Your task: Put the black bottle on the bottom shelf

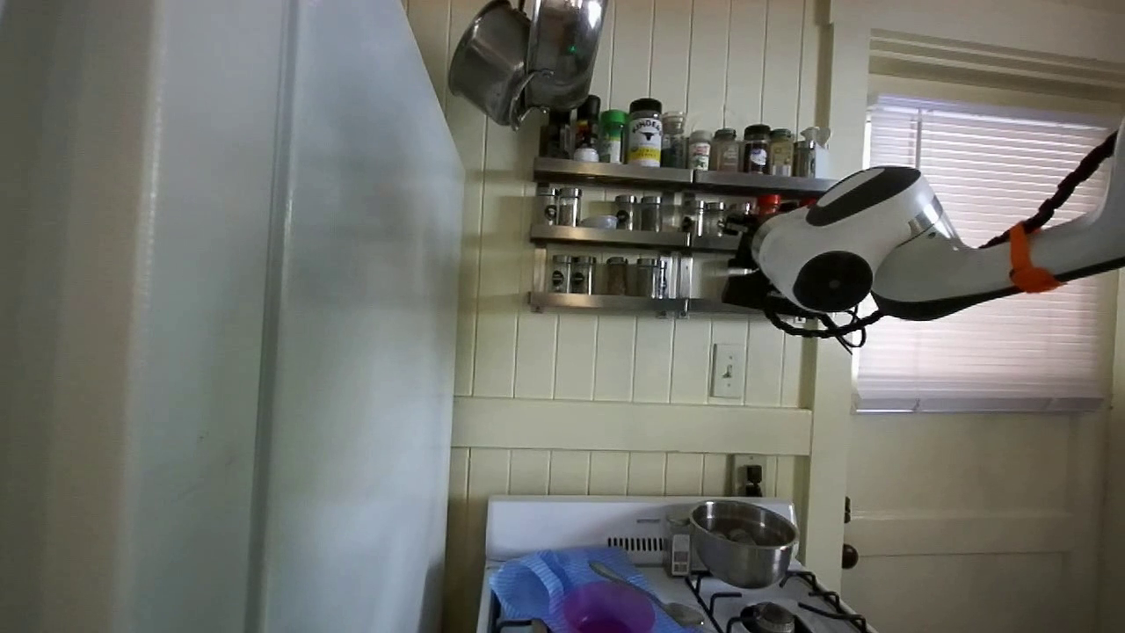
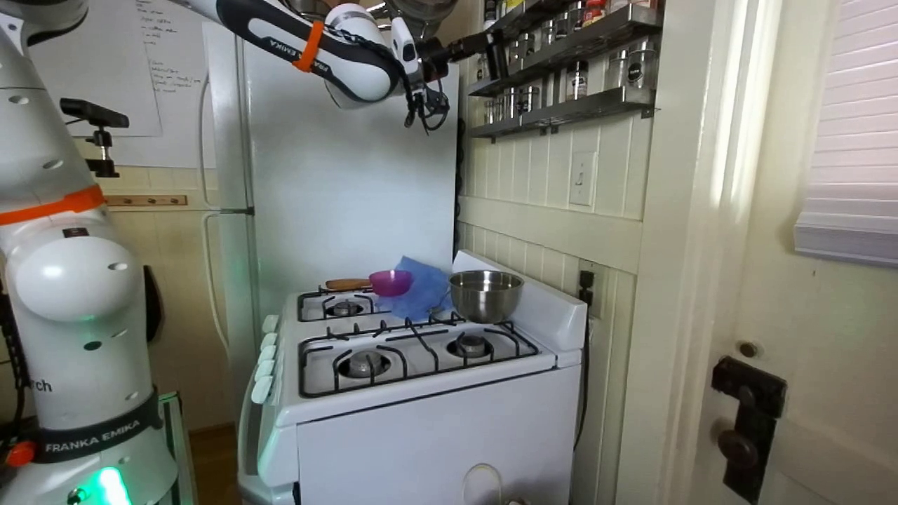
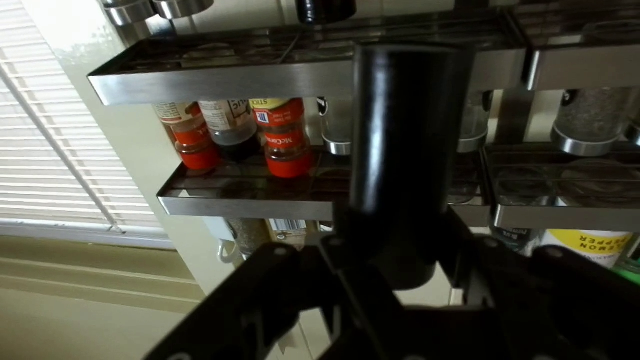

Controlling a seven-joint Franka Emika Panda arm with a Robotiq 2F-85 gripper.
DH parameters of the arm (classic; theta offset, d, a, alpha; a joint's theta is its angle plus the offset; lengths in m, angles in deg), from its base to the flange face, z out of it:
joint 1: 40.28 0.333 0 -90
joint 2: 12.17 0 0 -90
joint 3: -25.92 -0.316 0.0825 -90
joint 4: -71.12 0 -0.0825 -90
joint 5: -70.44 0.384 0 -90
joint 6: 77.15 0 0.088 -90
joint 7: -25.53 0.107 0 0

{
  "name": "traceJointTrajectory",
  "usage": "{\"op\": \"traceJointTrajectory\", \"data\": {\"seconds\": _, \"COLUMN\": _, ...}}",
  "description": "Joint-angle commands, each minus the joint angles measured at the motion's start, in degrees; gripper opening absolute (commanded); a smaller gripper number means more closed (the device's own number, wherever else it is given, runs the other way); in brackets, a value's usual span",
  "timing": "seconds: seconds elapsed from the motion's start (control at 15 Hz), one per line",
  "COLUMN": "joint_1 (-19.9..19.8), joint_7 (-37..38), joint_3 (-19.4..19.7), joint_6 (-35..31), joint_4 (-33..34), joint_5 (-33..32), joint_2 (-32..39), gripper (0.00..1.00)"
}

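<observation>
Wrist view: stands upside down (the spice labels read inverted), and the black bottle (image 3: 410, 135) fills its middle, covering part of the middle shelf (image 3: 225, 82) and the top shelf (image 3: 260, 207).
Gripper (image 3: 397, 235): clamped on the black bottle from both sides.
Black bottle: held close to upright in front of the shelves; in an exterior view the black bottle (image 2: 499, 57) shows near the middle shelf, higher in the picture than the bottom shelf (image 2: 561, 116). Whether it touches a shelf, I cannot tell.
Bottom shelf: lowest of three tiers, with small glass jars (image 1: 616, 276) on it; in an exterior view the arm (image 1: 879, 220) hides some of its right half.
Middle shelf: red-capped spice bottles (image 3: 287, 137) towards one end.
Top shelf: a green-capped bottle (image 1: 613, 139) beside a black-capped jar (image 1: 645, 132).
Stove (image 2: 421, 435): below the shelves, carrying a steel vessel (image 2: 486, 298) and a purple bowl (image 2: 391, 283) by a blue cloth (image 2: 424, 287).
</observation>
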Motion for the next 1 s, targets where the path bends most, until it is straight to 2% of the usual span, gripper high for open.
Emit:
{"op": "traceJointTrajectory", "data": {"seconds": 0.0, "joint_1": -0.97, "joint_7": 5.04, "joint_3": -1.29, "joint_6": 4.68, "joint_4": 0.69, "joint_5": -7.18, "joint_2": 2.2, "gripper": 0.18}}
{"op": "traceJointTrajectory", "data": {"seconds": 0.2, "joint_1": -1.53, "joint_7": 7.8, "joint_3": -1.59, "joint_6": 9.67, "joint_4": 0.34, "joint_5": -13.71, "joint_2": 4.27, "gripper": 0.18}}
{"op": "traceJointTrajectory", "data": {"seconds": 0.27, "joint_1": -0.6, "joint_7": 3.07, "joint_3": -3.68, "joint_6": 11.47, "joint_4": 1.77, "joint_5": -9.52, "joint_2": 4.95, "gripper": 0.18}}
{"op": "traceJointTrajectory", "data": {"seconds": 0.47, "joint_1": -0.97, "joint_7": 3.43, "joint_3": -4.49, "joint_6": 12.31, "joint_4": 2.47, "joint_5": -9.23, "joint_2": 6.52, "gripper": 0.18}}
{"op": "traceJointTrajectory", "data": {"seconds": 0.53, "joint_1": -4.6, "joint_7": 3.74, "joint_3": -8.21, "joint_6": 11.74, "joint_4": 2.82, "joint_5": -9.16, "joint_2": 6.89, "gripper": 0.18}}
{"op": "traceJointTrajectory", "data": {"seconds": 0.6, "joint_1": -5.12, "joint_7": 3.8, "joint_3": -8.66, "joint_6": 11.33, "joint_4": 3.15, "joint_5": -9.14, "joint_2": 7.08, "gripper": 0.18}}
{"op": "traceJointTrajectory", "data": {"seconds": 0.67, "joint_1": -2.99, "joint_7": 4.57, "joint_3": -5.54, "joint_6": 10.94, "joint_4": 3.27, "joint_5": -9.11, "joint_2": 7.42, "gripper": 0.18}}
{"op": "traceJointTrajectory", "data": {"seconds": 0.73, "joint_1": -3.77, "joint_7": 4.94, "joint_3": -5.24, "joint_6": 10.52, "joint_4": 3.4, "joint_5": -8.96, "joint_2": 7.74, "gripper": 0.18}}
{"op": "traceJointTrajectory", "data": {"seconds": 0.8, "joint_1": -2.99, "joint_7": 3.6, "joint_3": -6.27, "joint_6": 11.38, "joint_4": 2.43, "joint_5": -8.76, "joint_2": 6.84, "gripper": 0.43}}
{"op": "traceJointTrajectory", "data": {"seconds": 0.93, "joint_1": -3.56, "joint_7": 3.84, "joint_3": -5.45, "joint_6": 11.37, "joint_4": 2.46, "joint_5": -8.74, "joint_2": 7.25, "gripper": 0.43}}
